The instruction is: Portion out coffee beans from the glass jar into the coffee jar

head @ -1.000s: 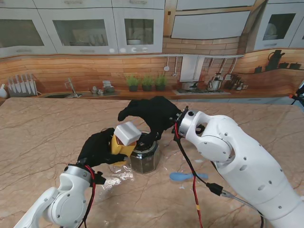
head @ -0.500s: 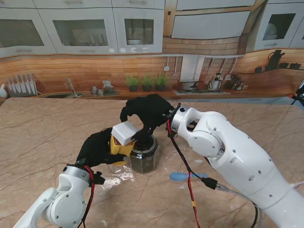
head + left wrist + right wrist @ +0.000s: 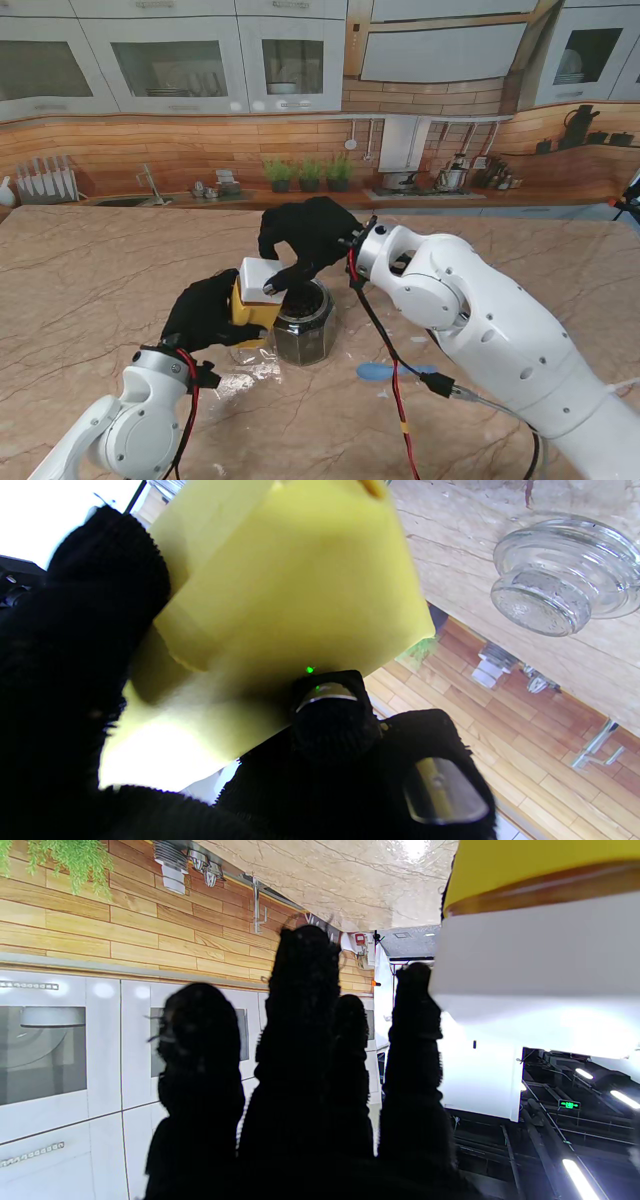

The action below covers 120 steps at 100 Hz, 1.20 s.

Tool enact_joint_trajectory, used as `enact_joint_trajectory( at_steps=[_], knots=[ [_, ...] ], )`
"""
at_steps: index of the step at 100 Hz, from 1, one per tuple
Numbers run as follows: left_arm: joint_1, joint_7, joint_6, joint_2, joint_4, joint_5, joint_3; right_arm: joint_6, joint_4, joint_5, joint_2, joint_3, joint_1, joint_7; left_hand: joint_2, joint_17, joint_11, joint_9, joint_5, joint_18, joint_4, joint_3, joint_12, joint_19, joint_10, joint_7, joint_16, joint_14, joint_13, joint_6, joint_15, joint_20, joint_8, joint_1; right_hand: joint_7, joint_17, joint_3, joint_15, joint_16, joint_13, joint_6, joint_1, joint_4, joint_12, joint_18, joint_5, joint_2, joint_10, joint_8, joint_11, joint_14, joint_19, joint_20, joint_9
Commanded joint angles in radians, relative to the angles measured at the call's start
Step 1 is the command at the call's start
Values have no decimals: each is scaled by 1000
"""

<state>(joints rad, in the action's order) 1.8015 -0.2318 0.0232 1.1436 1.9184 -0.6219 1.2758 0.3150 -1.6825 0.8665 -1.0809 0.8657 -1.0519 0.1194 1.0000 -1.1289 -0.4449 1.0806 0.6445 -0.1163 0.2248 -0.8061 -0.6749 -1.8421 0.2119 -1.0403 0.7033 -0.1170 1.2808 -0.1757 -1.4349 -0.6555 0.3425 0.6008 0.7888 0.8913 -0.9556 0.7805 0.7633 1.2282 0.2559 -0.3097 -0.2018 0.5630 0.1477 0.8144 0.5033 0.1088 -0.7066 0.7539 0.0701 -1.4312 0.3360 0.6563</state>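
Early stage by my read: left hand [image 3: 207,312] grips the yellow coffee jar [image 3: 250,305] beside the open glass jar [image 3: 303,322] of beans, right hand [image 3: 312,235], fingers spread, touches its white lid [image 3: 262,281]; opening and portioning remain.

Beyond the hands a marble tabletop [image 3: 90,290] meets a kitchen backdrop — white cabinets [image 3: 170,60], wood-plank wall [image 3: 120,150], potted herbs [image 3: 310,172].

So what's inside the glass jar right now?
Dark coffee beans show through the glass jar's wall and open mouth. The right hand and the yellow tin cover part of the mouth, so the fill level is unclear.
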Motion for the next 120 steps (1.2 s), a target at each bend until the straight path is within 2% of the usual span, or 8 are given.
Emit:
enact_joint_trajectory(
  at_steps=[1,15,25,39,53,70,109,120],
  knots=[
    [7,0,-1,5,5,2,-2,3,-34,-2,1,18,-18,10,-133,21,-109,149,120,-116,-170,-324,-61,-211,-71,-222,-4,67,-5,249,6,1,65,202,-78,-18,-24,-15,-2,-11,-7,-63,-5,-17,25,-75,-30,-29,23,-38,-40,12,3,-5],
    [8,-2,0,5,4,-1,-1,1,-81,28,9,75,-61,23,-134,21,-109,149,119,-116,-170,-324,-61,-211,-73,-222,-3,67,-5,249,5,1,65,201,-284,-64,8,-47,4,-55,-76,-44,2,-38,58,-276,-65,-52,111,-84,-59,31,23,-47],
    [9,-2,-1,5,4,-1,0,43,-106,54,20,122,-83,51,-136,21,-110,149,119,-116,-170,-324,-61,-211,-73,-222,-3,67,-5,250,5,1,65,200,-400,-141,223,-109,6,-117,-46,212,103,-58,86,-491,-178,-53,156,-129,-59,86,44,-134],
    [9,-2,-4,5,3,-1,1,136,-104,78,35,158,-86,87,-136,21,-110,151,120,-116,-171,-324,-61,-211,-73,-222,-3,68,-5,249,5,1,65,201,-543,-169,118,-178,-8,-160,183,534,189,-66,50,-717,75,-13,149,-144,-27,140,54,-332],
    [8,0,-5,5,3,-2,0,205,-68,138,37,148,-66,44,-137,21,-110,150,119,-116,-171,-324,-61,-211,-72,-221,-3,69,-5,247,4,1,64,201,-807,-130,-172,-247,-23,-183,187,624,109,-108,-34,-669,257,-11,132,-124,26,197,39,-473],
    [8,3,-5,4,3,-3,-1,236,-7,166,26,95,-23,-60,-136,21,-109,150,120,-116,-172,-323,-60,-211,-72,-222,-3,70,-5,247,5,1,65,202,-661,-94,-173,-248,-20,-164,188,694,65,-89,-65,-660,286,44,-69,-17,59,230,53,-470],
    [8,4,-8,4,3,-2,1,261,56,107,5,-6,47,-109,-135,21,-110,151,120,-114,-170,-325,-60,-212,-73,-222,-3,69,-5,249,4,1,65,200,-492,-45,-180,-207,-4,-110,209,705,51,-79,-96,-438,256,127,-151,37,99,228,61,-321],
    [9,3,-10,4,2,-3,2,257,61,99,1,-17,54,-115,-134,21,-110,152,120,-113,-170,-324,-60,-212,-74,-222,-3,68,-5,250,4,1,65,201,-279,-30,-153,-176,1,-78,246,678,42,-51,-87,-307,229,143,-138,36,96,210,62,-240]
  ],
)
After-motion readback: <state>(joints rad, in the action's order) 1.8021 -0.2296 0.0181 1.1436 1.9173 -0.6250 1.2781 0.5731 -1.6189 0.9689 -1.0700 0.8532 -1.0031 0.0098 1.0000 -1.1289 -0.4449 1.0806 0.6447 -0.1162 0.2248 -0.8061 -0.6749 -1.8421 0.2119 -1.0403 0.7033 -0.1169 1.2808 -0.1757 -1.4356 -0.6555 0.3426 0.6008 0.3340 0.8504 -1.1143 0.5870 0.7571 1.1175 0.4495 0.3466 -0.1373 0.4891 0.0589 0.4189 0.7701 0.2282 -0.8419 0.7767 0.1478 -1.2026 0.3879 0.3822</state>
